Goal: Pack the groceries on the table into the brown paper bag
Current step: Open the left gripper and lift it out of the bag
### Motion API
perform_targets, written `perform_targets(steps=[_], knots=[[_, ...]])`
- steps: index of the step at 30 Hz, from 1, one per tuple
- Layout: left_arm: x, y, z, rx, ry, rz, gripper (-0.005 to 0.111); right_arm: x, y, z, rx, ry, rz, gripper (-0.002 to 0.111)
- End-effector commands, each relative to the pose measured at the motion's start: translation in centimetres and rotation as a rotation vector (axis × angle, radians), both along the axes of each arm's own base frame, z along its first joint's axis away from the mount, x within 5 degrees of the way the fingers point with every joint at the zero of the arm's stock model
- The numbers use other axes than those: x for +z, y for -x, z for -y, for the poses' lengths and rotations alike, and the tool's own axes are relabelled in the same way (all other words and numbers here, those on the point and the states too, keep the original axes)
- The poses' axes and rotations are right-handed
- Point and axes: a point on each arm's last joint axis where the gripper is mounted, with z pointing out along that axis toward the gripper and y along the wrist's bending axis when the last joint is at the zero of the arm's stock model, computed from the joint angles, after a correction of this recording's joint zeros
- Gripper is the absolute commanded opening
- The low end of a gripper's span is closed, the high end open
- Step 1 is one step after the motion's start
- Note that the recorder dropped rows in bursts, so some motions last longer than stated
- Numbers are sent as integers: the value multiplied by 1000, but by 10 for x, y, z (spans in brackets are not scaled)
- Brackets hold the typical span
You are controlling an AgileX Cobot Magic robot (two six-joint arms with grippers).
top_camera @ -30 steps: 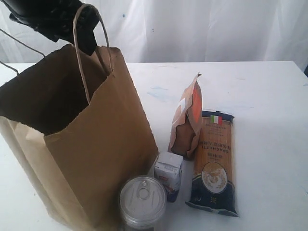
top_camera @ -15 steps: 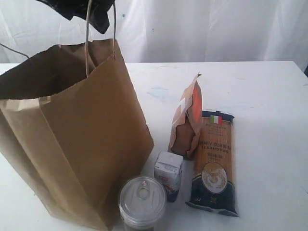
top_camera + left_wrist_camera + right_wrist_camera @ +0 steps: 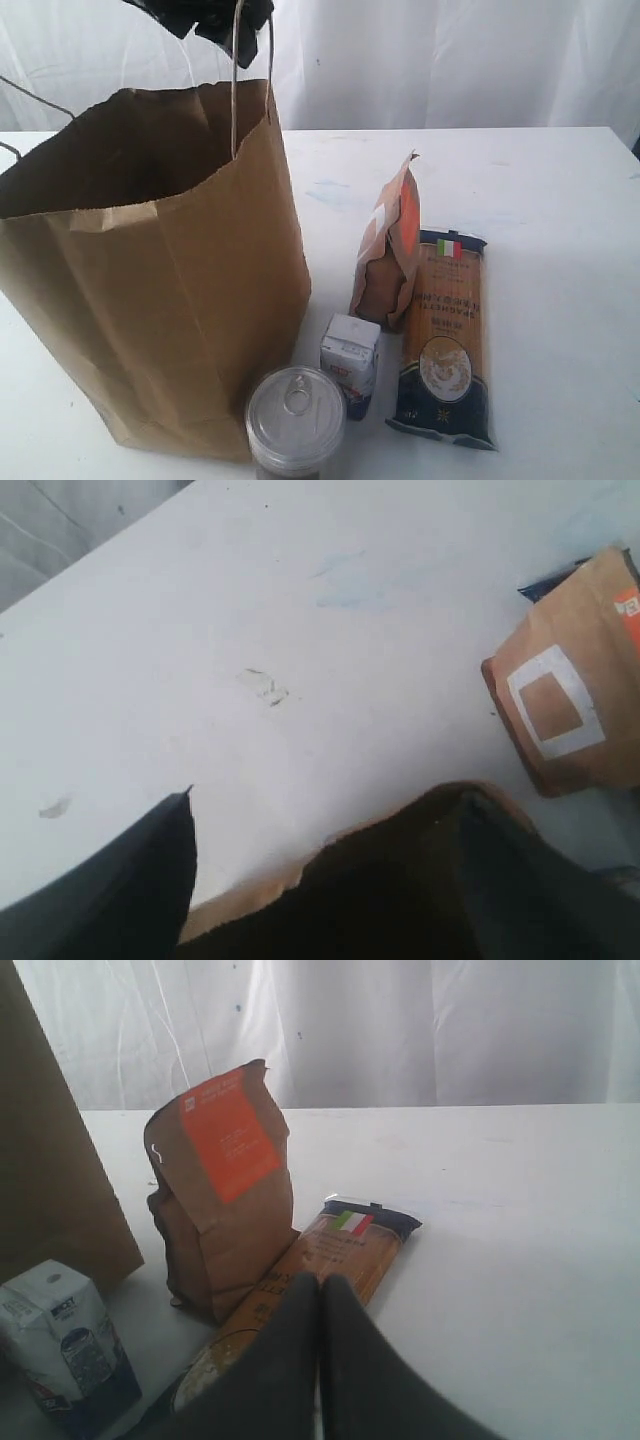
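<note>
The brown paper bag [image 3: 180,300] stands upright and open at the left of the table [image 3: 540,180]. My left gripper [image 3: 205,15] hovers at its far rim with a cord handle [image 3: 235,90] rising up to it. In the left wrist view this gripper [image 3: 335,815] is open, its fingers astride the bag's ragged rim [image 3: 300,880]. To the right of the bag are a silver-topped can [image 3: 295,415], a small carton [image 3: 350,360], a brown pouch [image 3: 390,260] and a spaghetti packet [image 3: 445,340]. My right gripper [image 3: 320,1285] is shut and empty, held well above table height and pointing nearly level towards the spaghetti packet [image 3: 350,1235] and the pouch [image 3: 225,1190].
A white curtain [image 3: 450,60] hangs behind the table. The carton [image 3: 60,1345] stands close to the bag's wall [image 3: 50,1160]. Bare tabletop stretches to the right of the spaghetti packet and behind the pouch [image 3: 575,695].
The bag has swung from a lean to standing upright, its top shifting right. My left gripper moved right along with the handle. The right gripper and the groceries stayed put.
</note>
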Motion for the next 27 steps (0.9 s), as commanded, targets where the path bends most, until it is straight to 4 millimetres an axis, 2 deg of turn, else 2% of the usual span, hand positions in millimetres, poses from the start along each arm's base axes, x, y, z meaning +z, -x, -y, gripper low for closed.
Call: perform_targets(steps=[1, 8, 27], knots=[[2, -3, 5, -17, 11, 12, 73, 0, 0, 0, -9, -9, 17, 0], [11, -7, 12, -41, 57, 55, 73, 1, 0, 0, -9, -12, 29, 0], [14, -11, 14, -80, 51, 128, 73, 1, 0, 0, -9, -12, 29, 0]])
